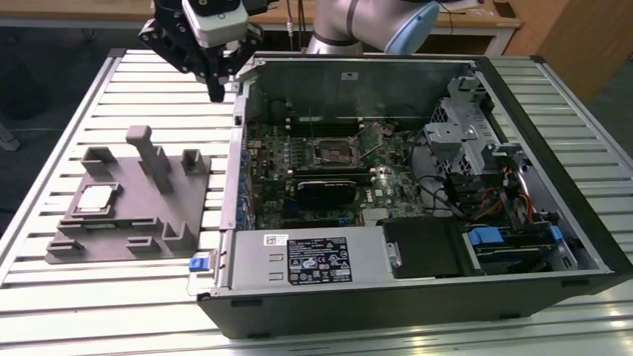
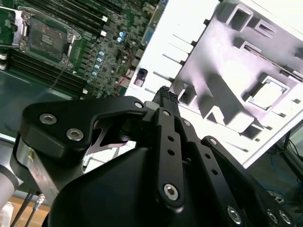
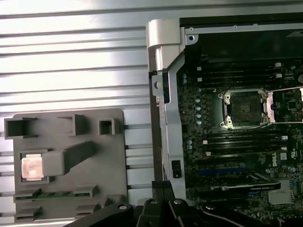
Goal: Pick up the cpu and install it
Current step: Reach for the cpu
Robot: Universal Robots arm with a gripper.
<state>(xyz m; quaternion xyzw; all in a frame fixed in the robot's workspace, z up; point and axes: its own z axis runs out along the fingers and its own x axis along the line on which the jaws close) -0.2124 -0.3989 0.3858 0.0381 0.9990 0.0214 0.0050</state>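
1. The cpu (image 1: 96, 199) is lying in its pocket on the grey fixture (image 1: 109, 239), untouched.
2. The gripper (image 1: 216, 94) is hovering near the computer case (image 1: 396, 304), well apart from the cpu, with its fingers together and empty.
3. The socket (image 1: 331, 152) is looking unfilled, so both pickup and install are waiting.

Slatted metal table (image 1: 129, 81), grey plastic fixture (image 1: 148, 208), open computer case (image 1: 396, 304) beside it
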